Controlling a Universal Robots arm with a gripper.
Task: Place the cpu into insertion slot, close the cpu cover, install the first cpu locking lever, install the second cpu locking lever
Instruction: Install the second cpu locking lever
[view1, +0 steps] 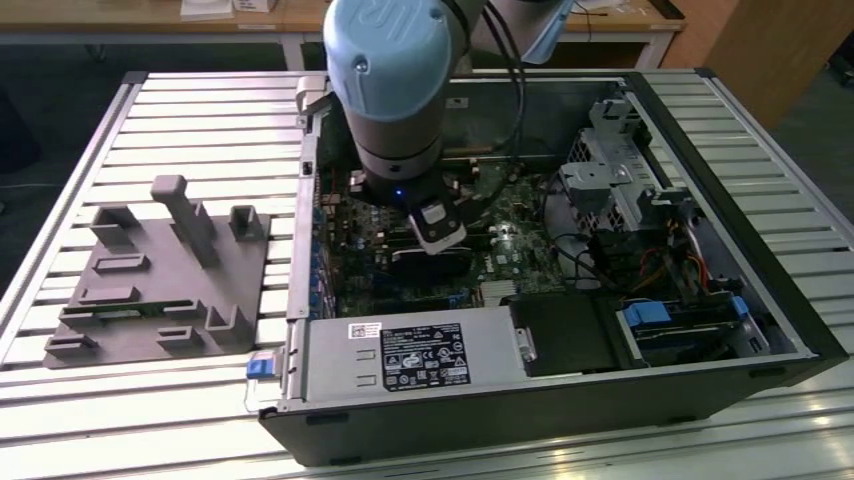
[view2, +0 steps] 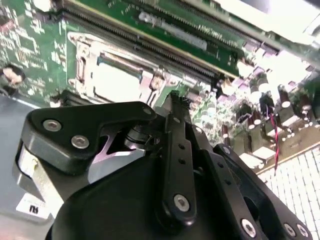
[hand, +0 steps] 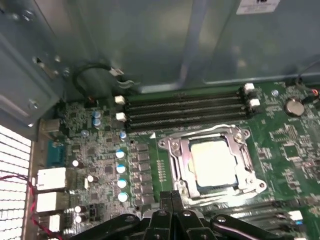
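Observation:
In the first wrist view the cpu (hand: 214, 161), a pale square chip, lies in the insertion slot (hand: 176, 186) on the green motherboard. The cpu cover (hand: 183, 159), a silvery frame, lies flat around it. A thin metal lever (hand: 200, 133) runs along the socket's side nearest the memory slots. My gripper (hand: 172, 196) hovers just off the socket's corner with its black fingers pressed together and nothing between them. The second wrist view shows the same fingers (view2: 176, 107) beside the cpu (view2: 116, 82). In the exterior view my gripper (view1: 430, 262) hangs inside the open computer case over the motherboard (view1: 514, 245).
Long black memory slots (hand: 185, 110) lie beyond the socket, capacitors (hand: 121, 170) and rear ports (hand: 50, 180) beside it. A power supply box (view1: 414, 355) and a drive cage (view1: 614, 170) crowd the case. A grey fixture (view1: 160, 270) sits on the slatted table at the exterior view's left.

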